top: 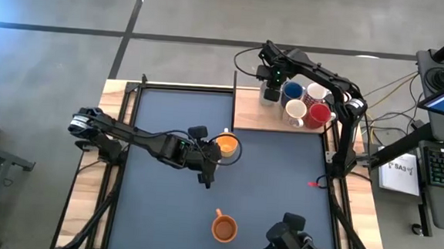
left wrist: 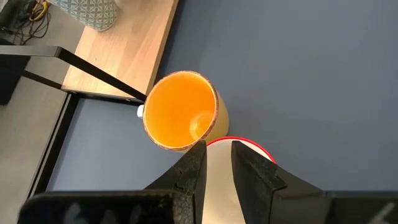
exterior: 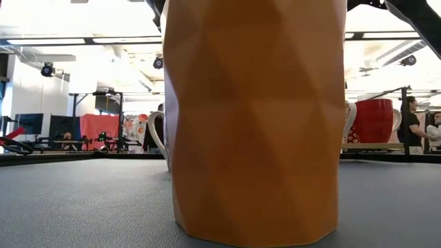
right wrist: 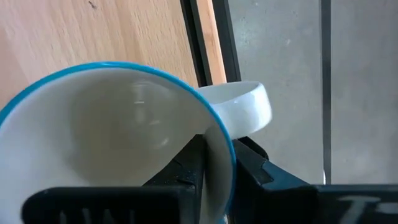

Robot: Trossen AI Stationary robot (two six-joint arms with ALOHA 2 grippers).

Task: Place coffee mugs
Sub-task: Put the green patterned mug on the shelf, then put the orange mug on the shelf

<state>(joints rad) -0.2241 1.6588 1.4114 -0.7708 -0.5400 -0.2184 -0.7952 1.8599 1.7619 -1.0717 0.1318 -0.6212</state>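
Blue mug point(right wrist: 118, 130): upright, mouth up, on wooden shelf point(top: 250, 111).
Right gripper point(right wrist: 214, 163): clamps rim of blue-rimmed white mug beside it.
Left gripper point(left wrist: 217, 163): hovers above cream mug point(left wrist: 225, 186) beside yellow-orange mug point(left wrist: 180, 112).

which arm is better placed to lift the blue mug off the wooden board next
Right. The right gripper pinches the blue-rimmed white mug at its rim, next to the blue mug on the wooden board, one finger inside and one outside. The left gripper is over the dark mat beside the yellow-orange mug, away from that board.
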